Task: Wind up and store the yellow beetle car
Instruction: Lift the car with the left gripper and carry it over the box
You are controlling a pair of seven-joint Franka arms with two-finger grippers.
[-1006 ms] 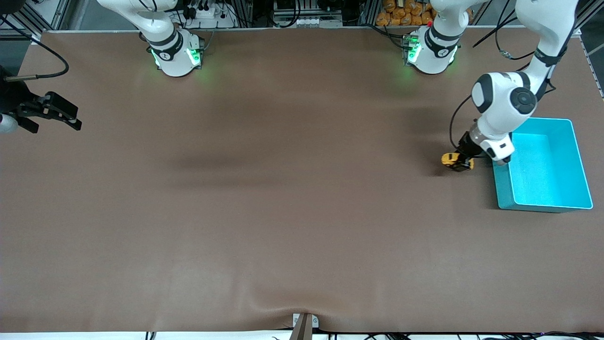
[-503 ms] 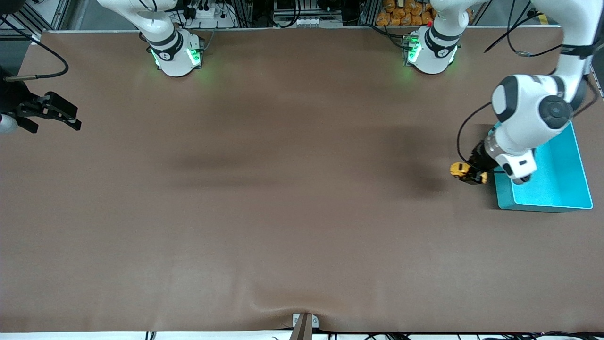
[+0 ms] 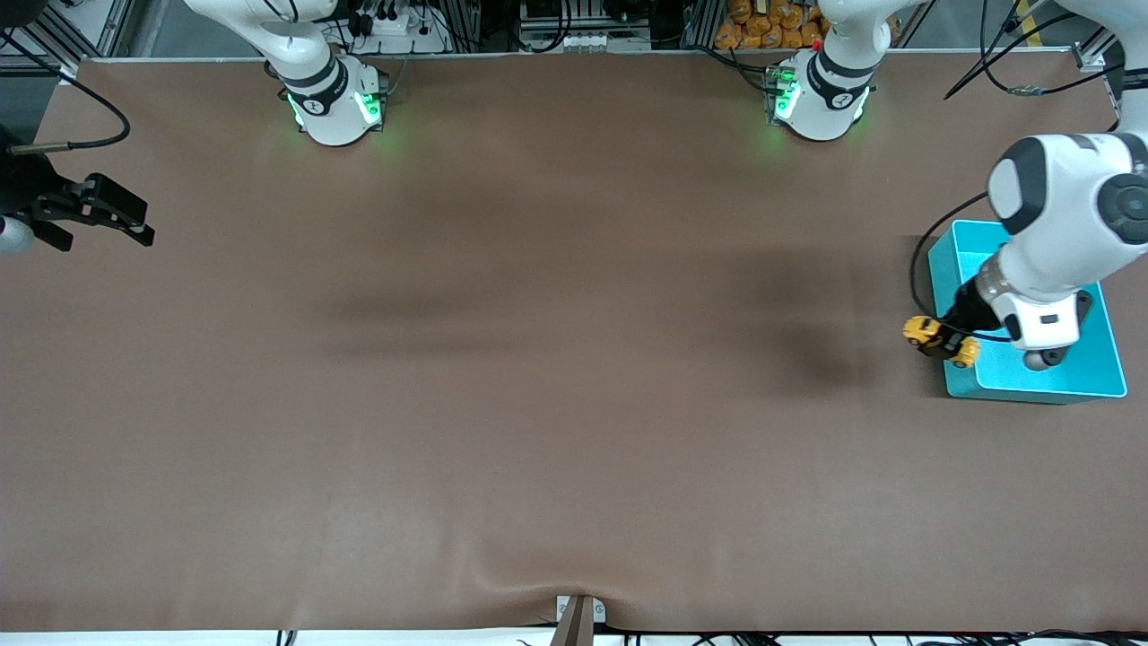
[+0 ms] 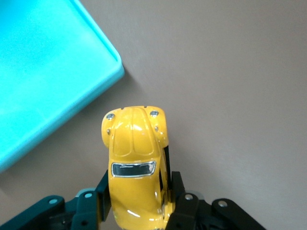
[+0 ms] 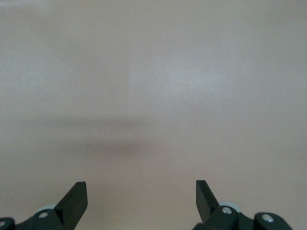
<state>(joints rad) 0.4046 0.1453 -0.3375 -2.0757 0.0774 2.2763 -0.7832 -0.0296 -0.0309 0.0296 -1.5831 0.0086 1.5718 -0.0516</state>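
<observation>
Brown matting covers the whole table (image 3: pixel 502 377), with a few soft wrinkles along the edge nearest the front camera and the two arm bases glowing green along the top.

Quite a bit is hidden. The left arm's big white wrist sits right over the teal bin (image 3: pixel 958 381), so only a strip of its floor and the rim show in the front view; the left wrist view catches just one rounded corner of the bin (image 4: pixel 57 81). The left gripper (image 3: pixel 947 339) is mostly tucked under the wrist too. In the wrist view it's clearer: both fingers (image 4: pixel 180 206) are pinching the sides of the yellow beetle car (image 4: pixel 135 167), hood pointing out, rear end cut off by the frame edge. The car (image 3: pixel 924 332) is up in the air over the bare table just beside the bin's rim, not over the inside of it.

The right gripper (image 3: pixel 121 215) waits over the right arm's end of the table, half out of frame, fingers (image 5: pixel 74 201) spread wide with only plain mat under them.

Compared with a second ago, the left arm has lifted the car and carried it sideways up to the rim of the bin, and its wrist now covers more of the bin. The right arm hasn't budged.
</observation>
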